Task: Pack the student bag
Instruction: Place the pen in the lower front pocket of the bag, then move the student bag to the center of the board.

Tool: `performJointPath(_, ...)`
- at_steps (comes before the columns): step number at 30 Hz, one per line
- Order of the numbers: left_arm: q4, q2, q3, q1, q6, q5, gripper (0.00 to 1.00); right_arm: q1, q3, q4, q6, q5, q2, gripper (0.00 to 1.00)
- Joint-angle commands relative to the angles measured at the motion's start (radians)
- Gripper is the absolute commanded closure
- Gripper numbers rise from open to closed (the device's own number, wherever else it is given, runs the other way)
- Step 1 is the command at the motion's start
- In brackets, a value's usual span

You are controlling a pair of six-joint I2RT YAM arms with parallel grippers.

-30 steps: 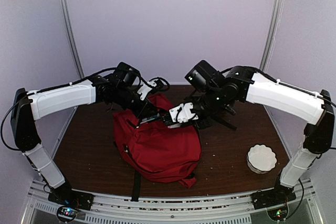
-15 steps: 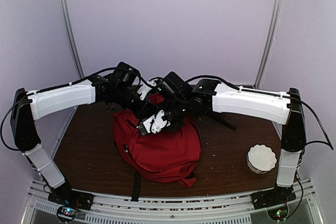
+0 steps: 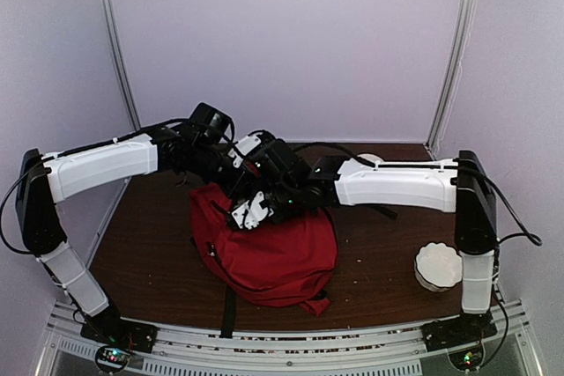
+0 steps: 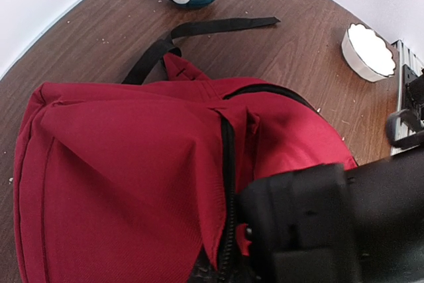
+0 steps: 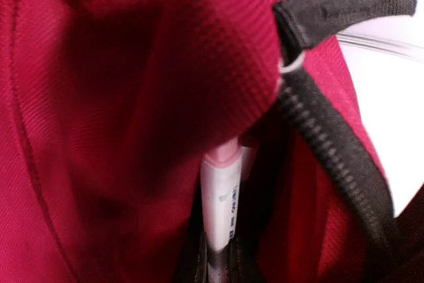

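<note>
Student bag point(image 3: 282, 257) lies under right tool point(image 3: 241, 216), pen point(image 5: 220, 193) inside.

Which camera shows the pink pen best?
The right wrist camera. There the pink and white pen stands right in the middle, poking into the red bag beside its black zip. The top camera and the left wrist camera show the bag, but the pen is hidden in both.
</note>
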Motion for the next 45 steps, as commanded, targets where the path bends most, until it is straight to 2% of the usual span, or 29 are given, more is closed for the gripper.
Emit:
performJointPath(1, 0.057, -0.057, 0.040, -0.015, 0.016, 0.073, 1.00, -0.012, -0.045, 0.209, 0.005, 0.103, 0.038, 0.94)
performJointPath(7, 0.055, -0.060, 0.041, -0.015, 0.016, 0.073, 1.00, -0.019, -0.068, 0.303, 0.074, 0.142, 0.055, 0.92)
performJointPath(12, 0.054, -0.062, 0.041, -0.015, 0.017, 0.070, 1.00, -0.020, -0.138, 0.334, 0.096, 0.139, 0.013, 0.69)
performJointPath(19, 0.052, -0.060, 0.040, -0.014, 0.019, 0.051, 1.00, 0.007, -0.116, -0.013, 0.250, 0.013, -0.100, 0.64)
performJointPath(27, 0.052, -0.027, 0.040, -0.015, 0.019, 0.044, 1.00, 0.033, -0.191, -0.253, 0.425, -0.139, -0.270, 0.60)
performJointPath(34, 0.034, -0.011, 0.044, -0.014, 0.050, 0.015, 1.00, 0.034, -0.370, -0.478, 0.503, -0.449, -0.461, 0.60)
performJointPath(39, 0.000, 0.004, 0.065, -0.014, 0.076, 0.010, 1.00, 0.035, -0.579, -0.402, 0.564, -0.518, -0.562, 0.54)
performJointPath(45, -0.012, 0.003, 0.070, -0.014, 0.091, 0.008, 1.00, 0.037, -0.639, -0.317, 0.618, -0.474, -0.559, 0.54)
